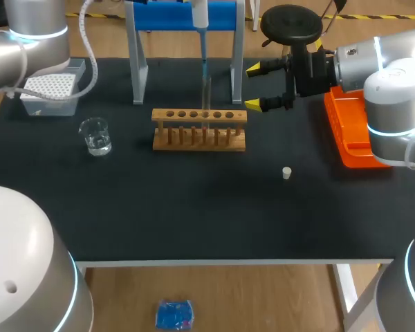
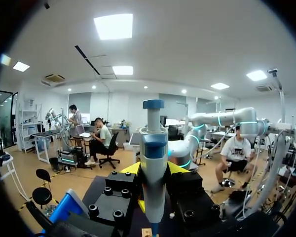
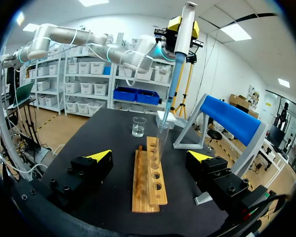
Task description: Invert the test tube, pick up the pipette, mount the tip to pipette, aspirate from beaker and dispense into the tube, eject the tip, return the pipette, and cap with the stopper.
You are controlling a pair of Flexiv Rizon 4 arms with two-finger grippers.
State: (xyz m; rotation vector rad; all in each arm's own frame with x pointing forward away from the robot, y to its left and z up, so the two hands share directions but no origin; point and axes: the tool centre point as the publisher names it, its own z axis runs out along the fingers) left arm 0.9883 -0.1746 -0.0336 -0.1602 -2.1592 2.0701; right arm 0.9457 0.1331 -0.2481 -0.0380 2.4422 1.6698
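Now: pipette over the tube

Head view: the pipette (image 1: 201,17) hangs over the rack (image 1: 199,129), its tip at the mouth of the upright tube (image 1: 207,93). The stopper (image 1: 286,173) lies loose on the table (image 1: 194,221), and the beaker (image 1: 95,135) is well to the left.

Left wrist view: the left gripper (image 2: 154,170) is clamped on the pipette body.

Right wrist view: the right gripper (image 3: 150,157) gapes wide, holding nothing, with the rack just ahead.

This looks like dispensing. Inverting, tip mounting and aspirating seem done; ejecting, returning and capping remain.
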